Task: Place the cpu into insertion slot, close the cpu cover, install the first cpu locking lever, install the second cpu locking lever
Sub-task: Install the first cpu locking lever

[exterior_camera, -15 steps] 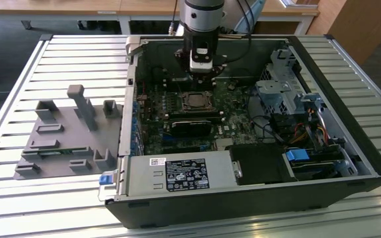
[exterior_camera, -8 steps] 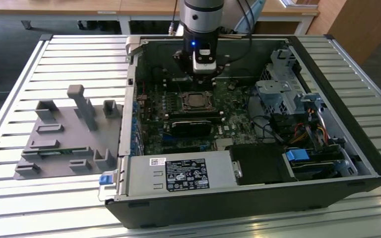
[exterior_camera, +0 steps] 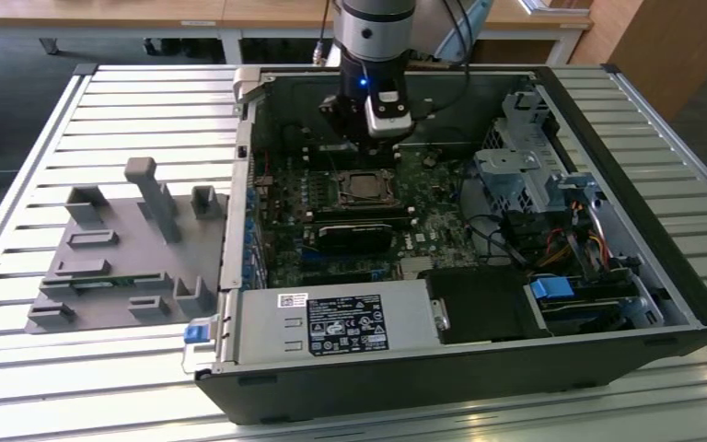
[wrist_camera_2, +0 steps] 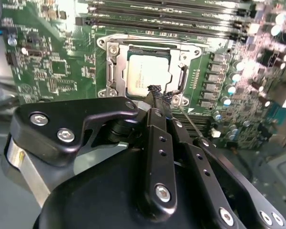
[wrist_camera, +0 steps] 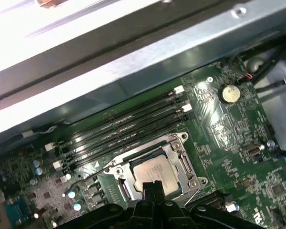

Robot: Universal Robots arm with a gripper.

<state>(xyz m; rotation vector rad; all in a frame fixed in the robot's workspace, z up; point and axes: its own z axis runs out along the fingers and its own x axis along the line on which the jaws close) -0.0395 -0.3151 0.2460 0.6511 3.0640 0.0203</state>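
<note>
Inside the computer case [exterior_camera: 452, 368], on the green board [wrist_camera_2: 52, 71], the socket [wrist_camera_2: 123, 78], cover [wrist_camera_2: 148, 49] lying flat on it, holds the chip [wrist_camera_2: 145, 71]; my fingers [wrist_camera_2: 155, 98] pinched together, empty, beside the thin lever [wrist_camera_2: 188, 121]; best push it down steady, no sideways slip.

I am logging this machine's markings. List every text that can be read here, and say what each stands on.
No text can be quoted.
white label on the power supply box: print and signs, too small to read.
cpu top, in the second wrist view: faint print, too blurred to read.
green circuit board: white markings, too small to read.
</note>
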